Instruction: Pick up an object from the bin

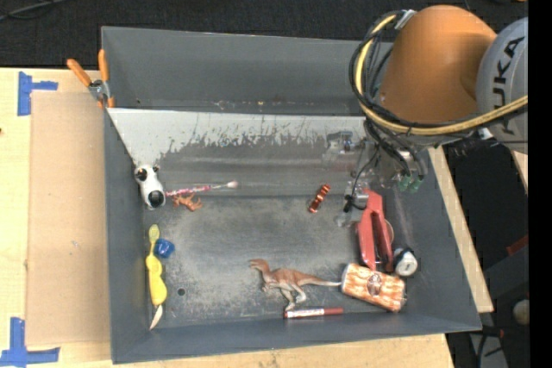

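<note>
A grey metal bin (129, 185) is seen from above, with small things scattered across its floor. The robot arm comes in over the bin's right wall, and a large orange cover (431, 65) ringed with cables sits on its wrist. Below the cover the gripper (362, 192) hangs low over the floor, near the right wall and about midway between the far wall and the near edge. Dark parts and wires crowd around it, so whether the claw is open or closed cannot be told, and nothing can be seen held in it.

The thing nearest to it is a long red tool-like object (375, 239). It lies along the right wall with its far end just beside the gripper; whether the two touch cannot be told. A small round black and white piece (404, 262) lies at its near end. Just beyond that, toward the near right corner, is a crumpled orange and white packet (373, 287). A short red-brown coil (319, 199) lies on the floor to the left of the gripper.

Along the near edge stand a brown toy dinosaur (285, 278) and a red pen (312, 314). By the left wall lie a white and black capsule-shaped toy (151, 185), a thin pink and white stick (205, 187), a small orange figure (187, 202) and a long yellow piece with a blue knob (156, 271).
</note>
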